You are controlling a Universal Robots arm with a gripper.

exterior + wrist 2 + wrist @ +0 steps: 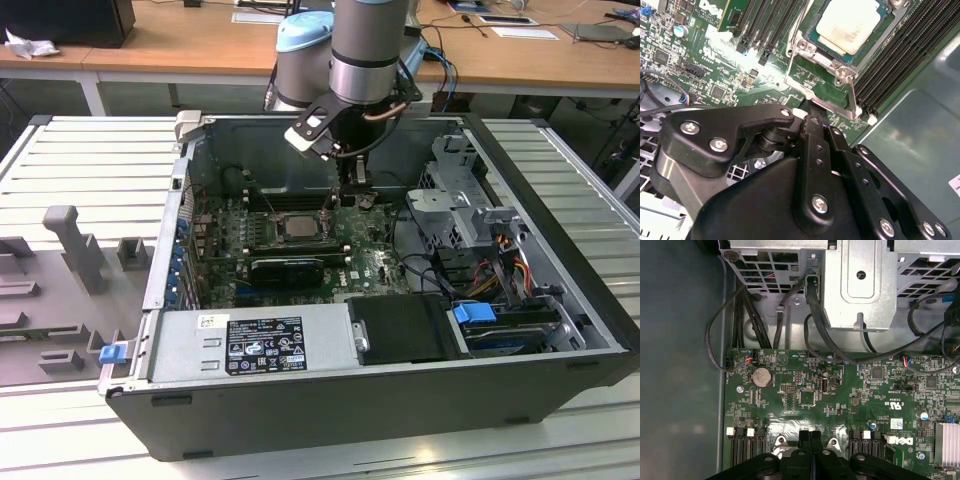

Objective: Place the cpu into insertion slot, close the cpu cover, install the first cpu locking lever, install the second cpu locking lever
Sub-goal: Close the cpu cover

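The cpu (847, 25) has a pale, matt metal face with faint smudges. The cpu cover (815, 50) around it is bare, shiny metal. The motherboard (805, 390) is a glossy green circuit board. The gripper (810, 107) is matt black with bright metal screws. The drive cage (860, 285) is dull, perforated sheet metal. The computer case (400, 405) looks dark and matt.

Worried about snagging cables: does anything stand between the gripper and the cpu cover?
Nothing visible does. The gripper hangs just off the cpu cover, over open motherboard; the cables lie away by the drive cage.
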